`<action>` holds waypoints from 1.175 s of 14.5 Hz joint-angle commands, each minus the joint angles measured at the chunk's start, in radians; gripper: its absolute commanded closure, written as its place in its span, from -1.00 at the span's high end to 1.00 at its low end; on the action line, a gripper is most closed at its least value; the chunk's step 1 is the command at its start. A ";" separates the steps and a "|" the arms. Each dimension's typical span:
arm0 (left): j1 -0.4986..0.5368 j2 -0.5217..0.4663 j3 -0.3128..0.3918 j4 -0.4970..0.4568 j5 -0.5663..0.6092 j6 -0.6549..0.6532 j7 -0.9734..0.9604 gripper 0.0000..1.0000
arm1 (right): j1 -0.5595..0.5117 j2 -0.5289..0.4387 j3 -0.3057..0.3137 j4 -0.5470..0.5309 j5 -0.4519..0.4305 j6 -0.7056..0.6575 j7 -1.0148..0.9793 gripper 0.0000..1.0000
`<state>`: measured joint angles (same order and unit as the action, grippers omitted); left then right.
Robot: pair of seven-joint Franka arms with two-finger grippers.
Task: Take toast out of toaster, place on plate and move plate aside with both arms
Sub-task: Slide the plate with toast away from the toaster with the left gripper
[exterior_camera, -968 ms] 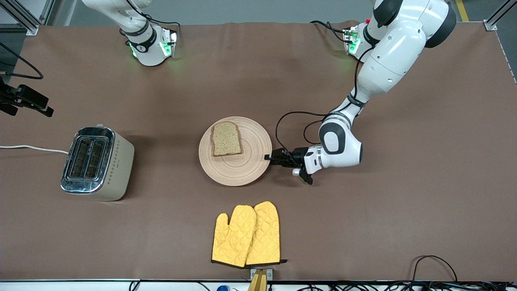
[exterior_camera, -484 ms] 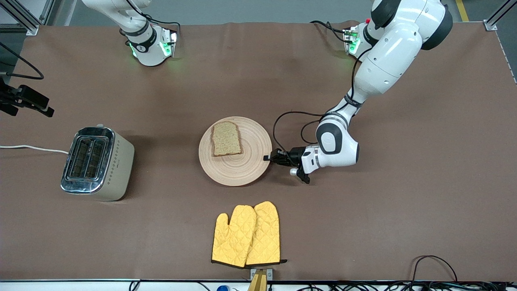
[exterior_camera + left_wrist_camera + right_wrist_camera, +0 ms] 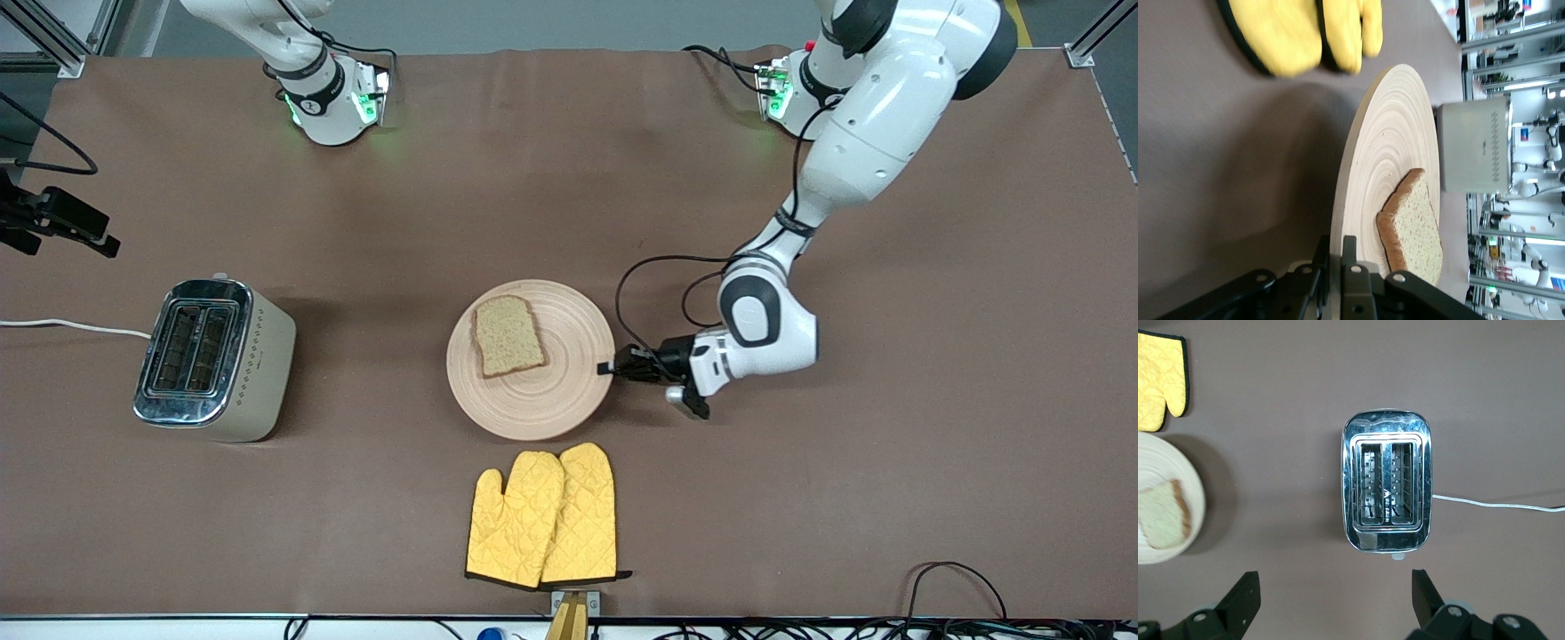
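The pale wooden plate (image 3: 551,409) is held just above mid-table with the toast (image 3: 508,336) flat on it, on the half toward the right arm's end. My left gripper (image 3: 608,367) is shut on the plate's rim at the side toward the left arm's end. In the left wrist view its fingers (image 3: 1353,257) pinch the rim of the plate (image 3: 1391,133), with the toast (image 3: 1415,227) just past them. My right gripper (image 3: 1336,593) is open and empty, high over the table beside the toaster (image 3: 1386,490). It is at the edge of the front view.
The chrome toaster (image 3: 213,357) stands toward the right arm's end, its white cord (image 3: 71,326) running off the table. A pair of yellow oven mitts (image 3: 544,517) lies nearer the front camera than the plate, close to its rim. The black device (image 3: 53,222) at the table's edge is my right gripper, in the air.
My left gripper has drawn the plate with the toast toward the front camera and slightly toward the left arm's end, close to the mitts. The toaster and mitts have not moved.
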<state>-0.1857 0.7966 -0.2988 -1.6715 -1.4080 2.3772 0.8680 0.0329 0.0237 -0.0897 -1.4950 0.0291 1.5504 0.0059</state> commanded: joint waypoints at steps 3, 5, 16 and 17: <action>0.175 -0.201 -0.008 -0.180 -0.026 -0.019 -0.003 -0.99 | -0.002 0.004 0.002 0.015 -0.001 -0.016 -0.011 1.00; 0.238 -0.246 -0.008 -0.224 -0.029 -0.012 -0.024 -0.97 | -0.005 0.004 0.002 0.015 -0.001 -0.016 -0.011 1.00; 0.679 -0.215 -0.008 -0.340 0.024 -0.142 0.230 -1.00 | -0.051 0.004 0.042 0.010 -0.011 -0.010 -0.043 1.00; 0.707 -0.206 -0.008 -0.336 0.055 -0.159 0.230 -1.00 | -0.050 0.004 0.042 0.010 -0.011 -0.012 -0.041 1.00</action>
<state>0.4572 0.5882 -0.2930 -2.0077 -1.3859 2.2815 1.0831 0.0077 0.0239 -0.0748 -1.4946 0.0278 1.5470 -0.0251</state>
